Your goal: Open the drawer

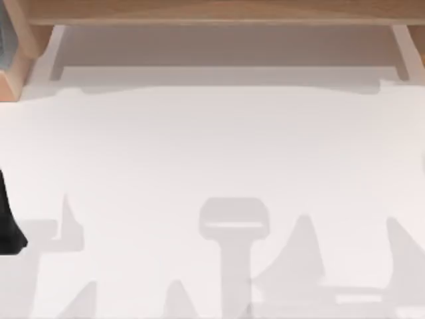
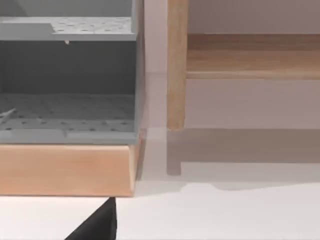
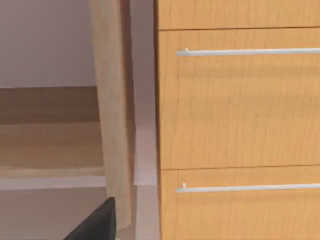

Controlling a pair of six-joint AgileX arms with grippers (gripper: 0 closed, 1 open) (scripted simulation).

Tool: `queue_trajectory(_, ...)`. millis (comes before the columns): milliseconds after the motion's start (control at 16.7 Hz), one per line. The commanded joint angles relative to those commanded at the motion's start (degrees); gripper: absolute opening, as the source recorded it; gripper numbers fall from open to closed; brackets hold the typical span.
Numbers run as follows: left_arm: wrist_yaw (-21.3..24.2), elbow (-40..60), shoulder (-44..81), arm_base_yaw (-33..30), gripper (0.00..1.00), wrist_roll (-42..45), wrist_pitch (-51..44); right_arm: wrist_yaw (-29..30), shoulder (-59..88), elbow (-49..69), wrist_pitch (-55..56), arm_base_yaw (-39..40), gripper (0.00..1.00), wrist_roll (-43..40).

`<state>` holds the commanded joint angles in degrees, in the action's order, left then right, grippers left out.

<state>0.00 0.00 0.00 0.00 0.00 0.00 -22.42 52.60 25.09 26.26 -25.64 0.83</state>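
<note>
Grey perforated shelves (image 2: 70, 107), perhaps a rack.

bright, even light; soft grey shadows (slightly blurred) on table (image 1: 212, 146).

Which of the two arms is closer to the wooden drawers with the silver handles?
Right, it seems. The right gripper looks straight at the drawer fronts from close by; the left gripper faces a grey shelf unit instead.

We are looking down on a white table (image 1: 212, 166), a wooden shelf (image 1: 212, 10) running along its far edge. Grey shadows are lying across the near side, and our left arm (image 1: 8, 226) is showing dark at the left edge.
</note>
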Motion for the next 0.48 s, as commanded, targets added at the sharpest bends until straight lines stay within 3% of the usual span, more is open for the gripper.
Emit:
queue_trajectory(240, 0.0, 0.0, 0.0, 0.0, 1.0, 0.0, 0.0, -6.3, 12.6, 6.3, 6.7, -5.9, 1.0, 0.1)
queue_trajectory(480, 0.0, 0.0, 0.0, 0.0, 1.0, 0.0, 0.0, -9.8, 16.3, 8.8, 9.3, -7.2, 1.0, 0.2)
